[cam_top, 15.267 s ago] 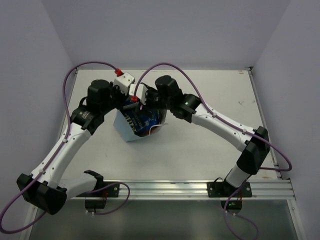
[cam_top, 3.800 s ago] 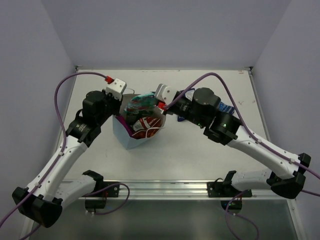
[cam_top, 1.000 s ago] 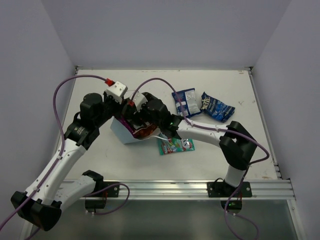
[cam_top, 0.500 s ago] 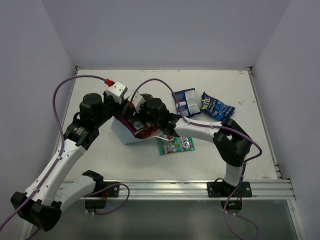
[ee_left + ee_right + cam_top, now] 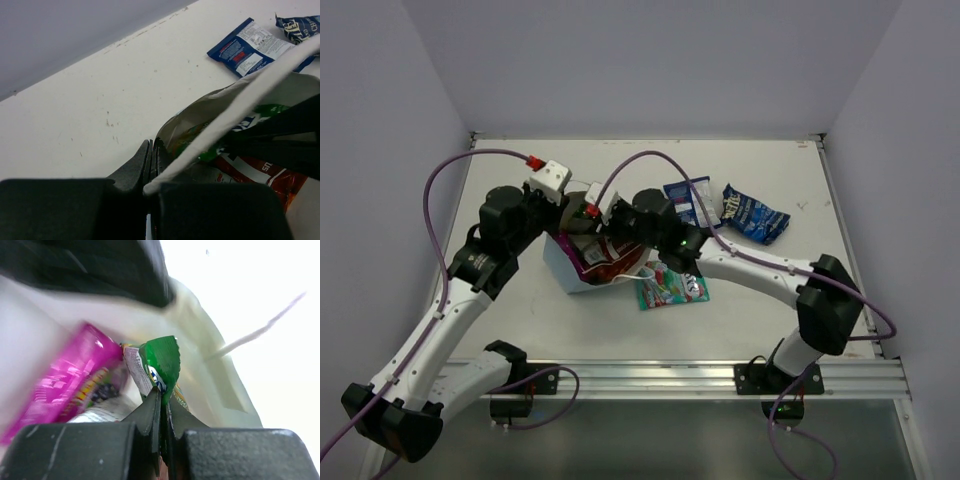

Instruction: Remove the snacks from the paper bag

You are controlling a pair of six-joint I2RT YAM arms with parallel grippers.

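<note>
The light blue paper bag [image 5: 560,268] stands upright left of mid-table, mouth facing up. My left gripper [image 5: 563,212] is shut on the bag's upper rim [image 5: 165,131]. My right gripper [image 5: 603,236] reaches into the mouth and is shut on the edge of the green packet [image 5: 162,360]. A magenta packet [image 5: 70,375] lies beside it against the bag's white inside [image 5: 210,355]. A red-white packet [image 5: 612,262] shows in the mouth. Outside lie a teal packet [image 5: 670,288] and two dark blue packets [image 5: 688,203] [image 5: 753,214].
A thin white string handle [image 5: 260,330] hangs at the bag's mouth. The table's back edge [image 5: 650,140] meets the wall, and a metal rail [image 5: 650,378] runs along the near edge. Purple cables loop over both arms.
My right gripper has gone from open to shut on the green packet inside the bag, and its arm has swung its elbow out to the right. The left gripper keeps its hold.
</note>
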